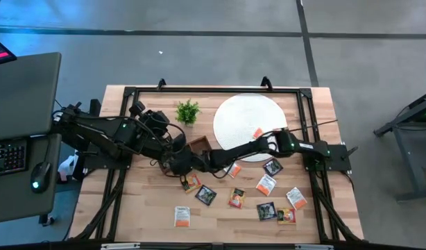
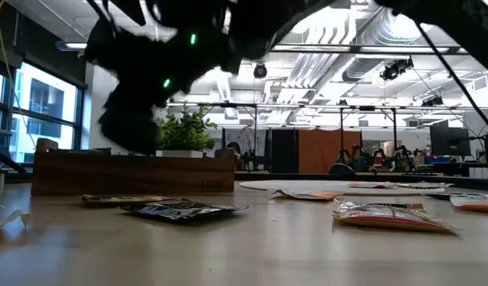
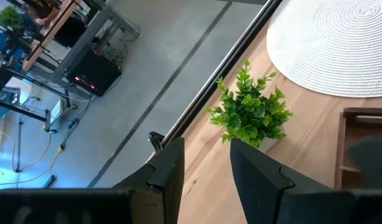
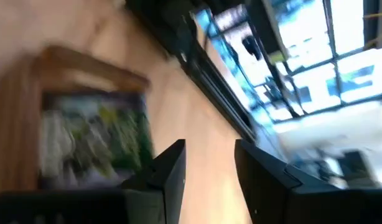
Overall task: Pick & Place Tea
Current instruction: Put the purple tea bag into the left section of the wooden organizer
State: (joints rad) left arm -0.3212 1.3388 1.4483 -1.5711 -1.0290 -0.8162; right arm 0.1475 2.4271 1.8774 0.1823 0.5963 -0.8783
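Several tea sachets, orange-and-white (image 1: pixel 236 198) and black (image 1: pixel 205 195), lie flat on the table's near half; one orange sachet (image 1: pixel 257 132) rests on the white disc (image 1: pixel 244 114). A blurred black-and-green sachet (image 4: pixel 91 143) lies in a compartment of the wooden tray (image 1: pixel 199 144). My right gripper (image 1: pixel 180 164) (image 4: pixel 206 171) reaches across from the right and hovers over the tray, open and holding nothing. My left gripper (image 1: pixel 170 141) (image 3: pixel 206 171) hangs open beside the tray, pointing toward the green plant (image 3: pixel 250 112).
The green plant (image 1: pixel 187 111) stands on the far side of the tray, left of the disc. The right arm crosses over the tray and hides part of it. A black frame (image 1: pixel 307 111) borders the table. In the low view, sachets (image 2: pixel 184 209) (image 2: pixel 391 216) lie in front of the tray (image 2: pixel 133 173).
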